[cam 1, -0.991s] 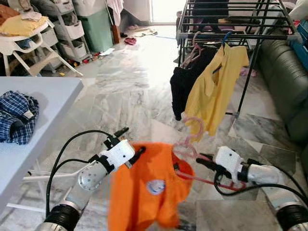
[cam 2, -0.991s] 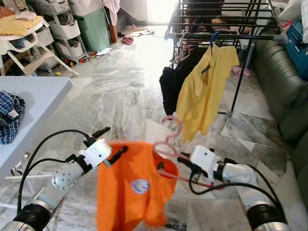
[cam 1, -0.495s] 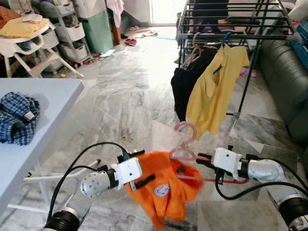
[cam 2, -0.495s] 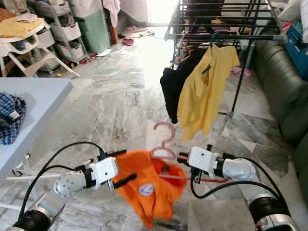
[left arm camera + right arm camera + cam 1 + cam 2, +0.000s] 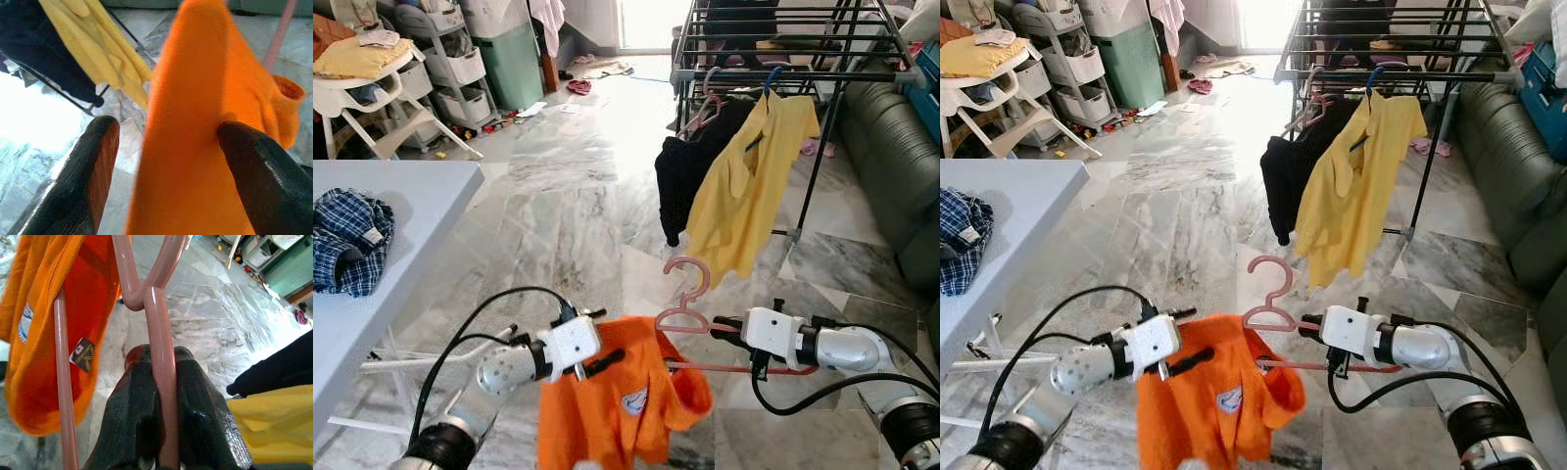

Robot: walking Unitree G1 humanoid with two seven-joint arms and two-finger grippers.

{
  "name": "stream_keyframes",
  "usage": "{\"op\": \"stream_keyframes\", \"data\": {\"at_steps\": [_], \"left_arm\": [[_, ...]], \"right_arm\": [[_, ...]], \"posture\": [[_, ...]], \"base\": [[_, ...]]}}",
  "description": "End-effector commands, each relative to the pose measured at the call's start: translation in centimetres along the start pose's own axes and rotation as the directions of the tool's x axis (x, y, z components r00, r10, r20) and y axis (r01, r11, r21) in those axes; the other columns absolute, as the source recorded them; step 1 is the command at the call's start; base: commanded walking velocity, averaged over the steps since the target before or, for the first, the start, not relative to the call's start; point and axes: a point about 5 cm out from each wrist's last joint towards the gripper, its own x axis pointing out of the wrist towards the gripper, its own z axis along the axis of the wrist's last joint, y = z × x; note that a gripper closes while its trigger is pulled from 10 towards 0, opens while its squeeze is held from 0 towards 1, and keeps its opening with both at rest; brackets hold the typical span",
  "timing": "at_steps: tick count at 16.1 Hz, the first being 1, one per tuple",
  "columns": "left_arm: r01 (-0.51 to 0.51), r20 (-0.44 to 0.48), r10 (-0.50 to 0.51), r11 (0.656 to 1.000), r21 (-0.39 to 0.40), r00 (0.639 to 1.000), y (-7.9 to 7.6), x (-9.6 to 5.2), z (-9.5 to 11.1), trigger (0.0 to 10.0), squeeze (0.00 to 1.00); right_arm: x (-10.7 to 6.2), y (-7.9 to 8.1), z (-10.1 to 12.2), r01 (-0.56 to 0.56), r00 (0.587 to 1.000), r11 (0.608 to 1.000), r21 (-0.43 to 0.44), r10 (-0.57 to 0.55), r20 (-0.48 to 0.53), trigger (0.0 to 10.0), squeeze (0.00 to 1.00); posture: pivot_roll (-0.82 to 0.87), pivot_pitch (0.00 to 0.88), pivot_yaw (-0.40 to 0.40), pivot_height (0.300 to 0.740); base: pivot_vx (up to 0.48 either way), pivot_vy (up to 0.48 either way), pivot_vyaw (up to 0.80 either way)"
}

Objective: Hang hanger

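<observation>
The right gripper (image 5: pixel 164 377) is clamped on the shoulder of the pink hanger (image 5: pixel 685 311), low in front of the robot. The orange shirt (image 5: pixel 617 397) hangs from it, seemingly only half threaded on. The left gripper (image 5: pixel 166 147) has its jaws wide, with shirt fabric between them; whether it touches is unclear. The drying rack (image 5: pixel 783 69) stands well apart at about 1 o'clock, so carrying and hooking are not yet done.

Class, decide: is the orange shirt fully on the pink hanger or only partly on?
Partly on. The orange shirt droops bunched off one side of the pink hanger; its other arm is bare, clamped by the right gripper.
</observation>
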Motion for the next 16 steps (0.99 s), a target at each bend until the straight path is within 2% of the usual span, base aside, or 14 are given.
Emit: {"op": "stream_keyframes", "data": {"at_steps": [1,4,7,8,9,12,16], "left_arm": [[-0.015,-0.015,0.015,1.0,-0.006,1.0,0.6,-0.2,-0.1,10.0,0.0],[-0.032,-0.002,0.032,0.998,-0.057,0.999,1.3,-0.3,0.0,10.0,0.0],[-0.001,0.0,0.001,0.99,-0.14,1.0,1.6,-0.4,-0.2,10.0,0.0],[0.014,-0.005,-0.014,0.987,-0.161,1.0,1.6,-0.4,-0.4,2.0,0.0],[0.063,-0.022,-0.068,0.98,-0.187,0.997,1.3,-0.5,-0.8,0.0,0.0],[0.131,-0.034,-0.142,0.967,-0.218,0.989,0.8,-0.6,-1.2,0.0,0.0],[0.139,-0.019,-0.147,0.961,-0.239,0.989,0.9,-0.5,-1.1,0.0,0.0]], "right_arm": [[0.1,-0.3,0.5,0.001,1.0,1.0,-0.031,0.0,0.023,10.0,0.0],[0.1,-0.3,0.5,0.002,1.0,0.999,-0.042,-0.001,0.02,10.0,0.0],[0.2,-0.4,0.6,0.012,1.0,0.998,-0.069,-0.01,0.023,10.0,0.0],[0.1,-0.5,0.7,0.027,0.999,0.997,-0.079,-0.025,0.027,10.0,0.0],[0.1,-0.8,0.8,0.038,0.999,0.995,-0.093,-0.035,0.033,10.0,0.0],[0.1,-1.1,1.1,0.042,0.999,0.991,-0.127,-0.037,0.039,10.0,0.0],[-0.1,-1.1,1.0,0.037,0.999,0.988,-0.149,-0.033,0.028,10.0,0.0]], "posture": [[-0.12,0.0,0.093,0.74],[-0.12,0.0,0.093,0.74],[-0.11,0.0,0.093,0.74],[-0.12,0.0,0.094,0.74],[-0.12,0.0,0.095,0.74],[-0.12,0.0,0.097,0.74],[-0.12,0.0,0.096,0.74]], "base": [[0.0,0.0,0.0],[0.0,0.0,0.0],[0.0,0.0,0.0],[0.0,0.0,0.0],[0.0,0.0,0.0],[0.0,0.0,0.0],[0.0,0.0,0.0]]}}
